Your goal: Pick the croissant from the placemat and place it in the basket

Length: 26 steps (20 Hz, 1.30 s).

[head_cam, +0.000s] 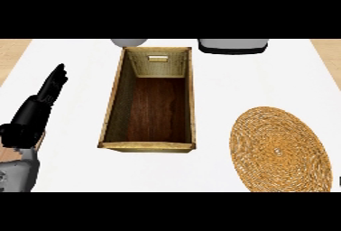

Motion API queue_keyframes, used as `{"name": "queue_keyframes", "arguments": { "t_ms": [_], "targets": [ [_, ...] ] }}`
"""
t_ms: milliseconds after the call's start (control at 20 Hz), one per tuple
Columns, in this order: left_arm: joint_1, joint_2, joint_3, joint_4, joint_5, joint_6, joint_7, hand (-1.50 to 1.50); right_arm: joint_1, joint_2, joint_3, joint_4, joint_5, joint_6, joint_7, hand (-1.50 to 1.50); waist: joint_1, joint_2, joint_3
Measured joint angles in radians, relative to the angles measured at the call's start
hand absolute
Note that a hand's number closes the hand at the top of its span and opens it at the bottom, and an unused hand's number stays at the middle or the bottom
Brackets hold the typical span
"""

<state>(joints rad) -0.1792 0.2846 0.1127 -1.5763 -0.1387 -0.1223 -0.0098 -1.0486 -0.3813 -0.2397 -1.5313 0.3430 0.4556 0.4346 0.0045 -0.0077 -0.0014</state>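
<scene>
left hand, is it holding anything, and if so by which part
Nothing is held. The left hand rests open at the view's left, fingers straight, apart from the basket. The right hand is not in view.

Only our left side shows. Our left hand (34, 108) is black all over, with a smooth, slightly glossy shell and long, slim, segmented fingers (56, 77) that taper to rounded tips. Behind the dark, bulkier wrist block sits our left forearm (15, 173), a pale grey, rounded casing with softer shading along its edge.
</scene>
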Motion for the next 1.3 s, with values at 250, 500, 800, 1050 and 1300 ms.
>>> {"name": "queue_keyframes", "arguments": {
  "t_ms": [250, 500, 800, 1050, 1300],
  "targets": [
    [-0.002, -0.013, -0.010, 0.004, -0.011, 0.005, -0.009, 0.00, -0.194, 0.060, 0.041, 0.054, -0.055, 0.024, 0.177, 1.50, 0.004, 0.003, 0.000],
    [-0.024, -0.027, -0.016, 0.027, -0.022, 0.014, -0.008, 0.00, -0.346, 0.132, 0.091, 0.152, -0.061, 0.007, 0.288, 1.50, 0.006, 0.006, 0.000],
    [-0.039, -0.015, -0.002, 0.025, -0.015, 0.001, 0.007, 0.00, -0.463, 0.226, 0.137, 0.267, -0.052, -0.032, 0.389, 1.50, 0.009, 0.006, 0.000],
    [-0.051, -0.025, -0.005, 0.039, -0.021, 0.006, 0.003, 0.00, -0.504, 0.269, 0.166, 0.360, -0.056, -0.017, 0.420, 1.50, 0.006, 0.007, 0.000],
    [-0.036, -0.028, -0.006, 0.030, -0.026, 0.006, 0.004, 0.00, -0.522, 0.291, 0.216, 0.428, -0.035, 0.004, 0.442, 1.50, 0.006, 0.007, 0.000]
  ]
}}
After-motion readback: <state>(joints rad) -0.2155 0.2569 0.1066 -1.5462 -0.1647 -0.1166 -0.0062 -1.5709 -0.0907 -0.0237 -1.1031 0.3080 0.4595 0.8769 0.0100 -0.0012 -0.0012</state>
